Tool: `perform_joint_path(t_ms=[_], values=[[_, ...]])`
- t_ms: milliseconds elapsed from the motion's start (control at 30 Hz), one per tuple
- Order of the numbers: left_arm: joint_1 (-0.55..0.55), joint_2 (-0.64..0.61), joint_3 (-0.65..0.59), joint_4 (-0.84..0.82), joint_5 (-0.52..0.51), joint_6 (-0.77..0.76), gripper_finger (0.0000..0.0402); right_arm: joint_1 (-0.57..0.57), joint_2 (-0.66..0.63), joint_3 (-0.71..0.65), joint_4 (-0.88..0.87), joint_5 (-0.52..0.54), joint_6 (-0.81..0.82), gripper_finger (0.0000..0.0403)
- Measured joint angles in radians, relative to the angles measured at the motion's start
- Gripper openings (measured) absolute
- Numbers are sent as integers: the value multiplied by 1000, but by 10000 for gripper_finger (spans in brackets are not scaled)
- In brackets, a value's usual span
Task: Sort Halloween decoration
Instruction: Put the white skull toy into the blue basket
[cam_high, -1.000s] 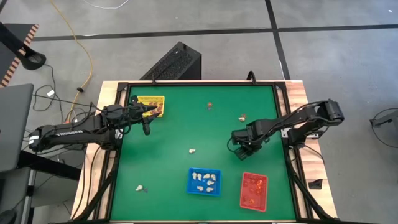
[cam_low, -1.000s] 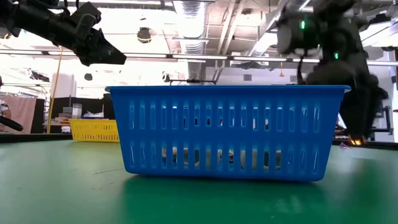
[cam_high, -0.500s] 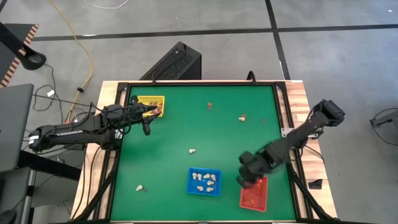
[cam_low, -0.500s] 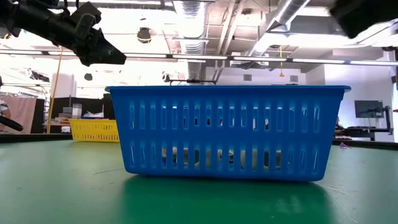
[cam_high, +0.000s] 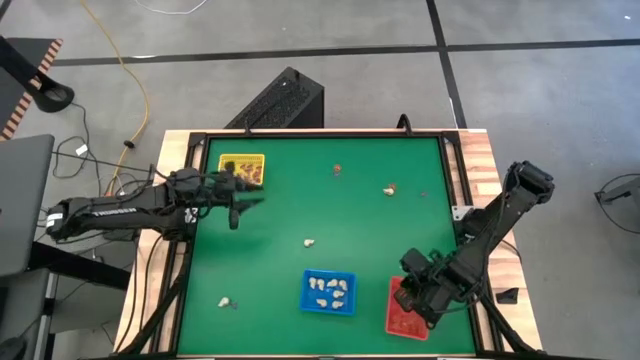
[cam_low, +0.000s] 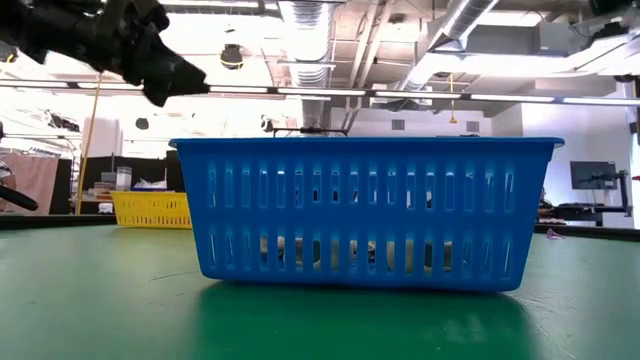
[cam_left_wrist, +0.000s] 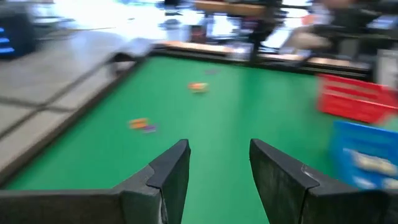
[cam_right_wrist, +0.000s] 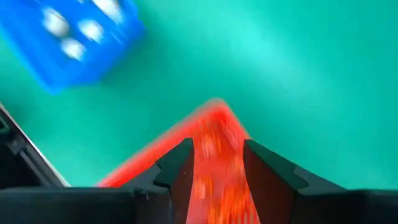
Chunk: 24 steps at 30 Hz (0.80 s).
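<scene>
My right hand (cam_high: 412, 297), fingers apart, over red tray (cam_high: 398, 321) holding orange-red trinkets (cam_high: 403, 312). My left hand (cam_high: 243, 193), fingers apart, beside yellow tray (cam_high: 229, 160). Cream trinkets (cam_high: 331, 292) in blue tray (cam_high: 308, 303); strays on green surface (cam_high: 300, 200).

— What's moved in the last second?

— The right end effector (cam_high: 408, 298) has swung from mid-counter, well clear of the trays, to directly above the red tray (cam_high: 403, 320), fingers apart.

— And the left?

— The left end effector (cam_high: 243, 193) has backed off the yellow tray (cam_high: 243, 160), which now lies just beside it.
</scene>
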Motion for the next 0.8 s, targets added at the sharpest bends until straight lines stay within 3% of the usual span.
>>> perform_joint_path(t_ms=[100,200,400,633,800], values=[[-54,120,0,125,85,9,157,4,0,0,44,153,-159,171],[-121,288,0,275,96,76,157,-13,0,0,100,262,-304,162],[-174,662,20,591,138,243,157,-70,0,0,179,306,-567,140],[-182,1022,173,618,220,172,157,-139,-2,0,176,328,-770,128],[-203,1188,241,614,210,143,157,-187,-2,0,175,365,-895,128]])
